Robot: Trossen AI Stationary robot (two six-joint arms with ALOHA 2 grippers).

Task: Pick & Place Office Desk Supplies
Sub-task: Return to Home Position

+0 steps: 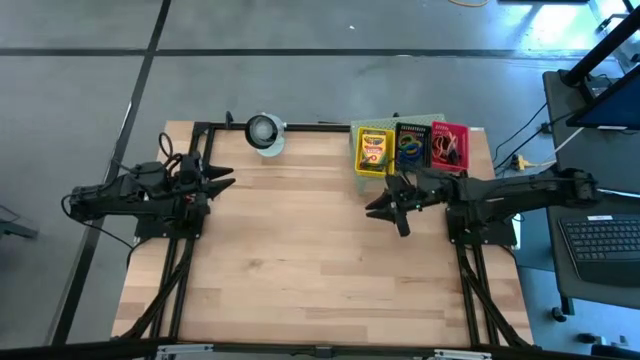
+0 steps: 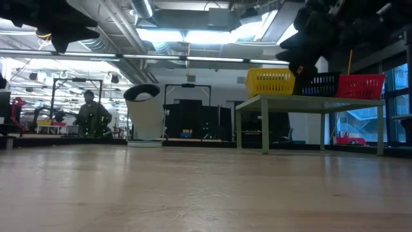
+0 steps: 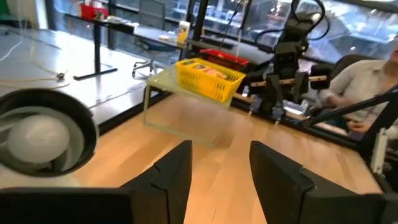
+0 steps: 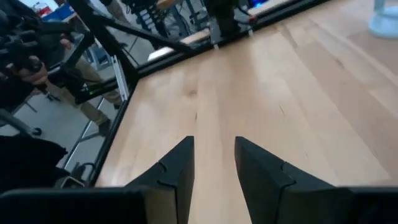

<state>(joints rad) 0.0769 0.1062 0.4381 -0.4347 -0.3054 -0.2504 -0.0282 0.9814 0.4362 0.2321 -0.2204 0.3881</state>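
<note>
High view: light wooden tabletop (image 1: 300, 260); pale green perforated stand (image 2: 309, 100) at its far edge carries yellow mesh bin (image 2: 270, 82), black mesh bin (image 2: 322, 85), red mesh bin (image 2: 360, 86). Left end effector (image 3: 221, 146), right end effector (image 4: 214, 140): fingers apart, empty. Yellow-and-green crayon box (image 1: 372, 148) lies in yellow mesh bin.

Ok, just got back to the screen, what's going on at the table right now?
Nothing is being held. The yellow bin with a crayon box, the black bin and the red bin sit side by side on the pale green stand at the table's far edge. The right gripper hangs open just in front of them; the left gripper is open at the table's left side. Sorting looks done.
</note>
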